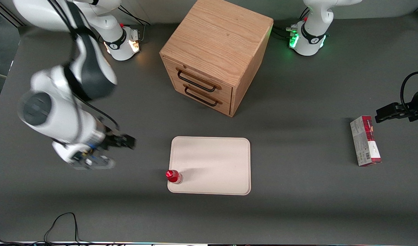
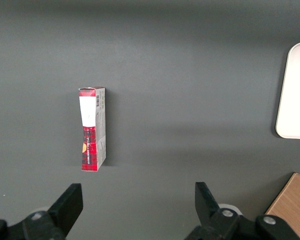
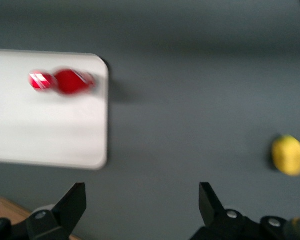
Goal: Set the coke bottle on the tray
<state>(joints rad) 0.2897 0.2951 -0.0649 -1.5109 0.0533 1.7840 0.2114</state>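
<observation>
The coke bottle, small and red with a red cap, stands upright on the cream-white tray, at the tray corner nearest the front camera on the working arm's side. The right wrist view shows the bottle on the tray too. My right gripper is open and empty. It hangs above the bare table, apart from the tray, toward the working arm's end. In the right wrist view, my gripper has only grey table between its fingers.
A wooden two-drawer cabinet stands farther from the front camera than the tray. A red-and-grey carton box lies toward the parked arm's end and also shows in the left wrist view. A yellow lemon-like object lies on the table near my gripper.
</observation>
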